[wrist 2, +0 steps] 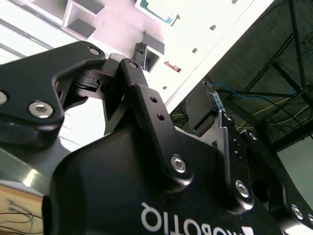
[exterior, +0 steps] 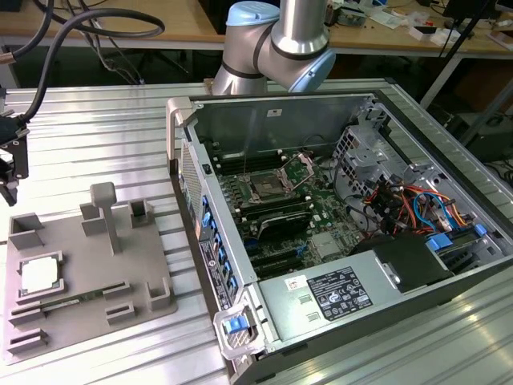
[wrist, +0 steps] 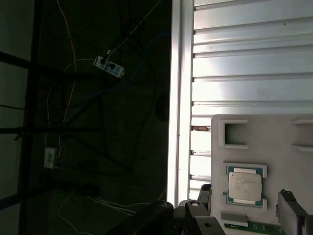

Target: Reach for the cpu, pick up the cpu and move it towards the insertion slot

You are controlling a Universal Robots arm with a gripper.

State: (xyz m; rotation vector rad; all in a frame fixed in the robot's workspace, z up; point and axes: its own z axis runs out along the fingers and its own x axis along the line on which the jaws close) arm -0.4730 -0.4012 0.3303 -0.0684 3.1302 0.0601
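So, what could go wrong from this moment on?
The cpu sits between raised clips of the grey tray; a skewed approach by the gripper could catch them. The insertion slot lies deep inside the case, so carrying the chip over its walls may risk a bump.

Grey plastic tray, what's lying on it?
The flat square silvery cpu sits in a framed recess of the grey plastic tray, a thin green memory stick beside it. Beneath the chip is hidden.

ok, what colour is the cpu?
The cpu is silvery-white, green-edged; best in the first wrist view.
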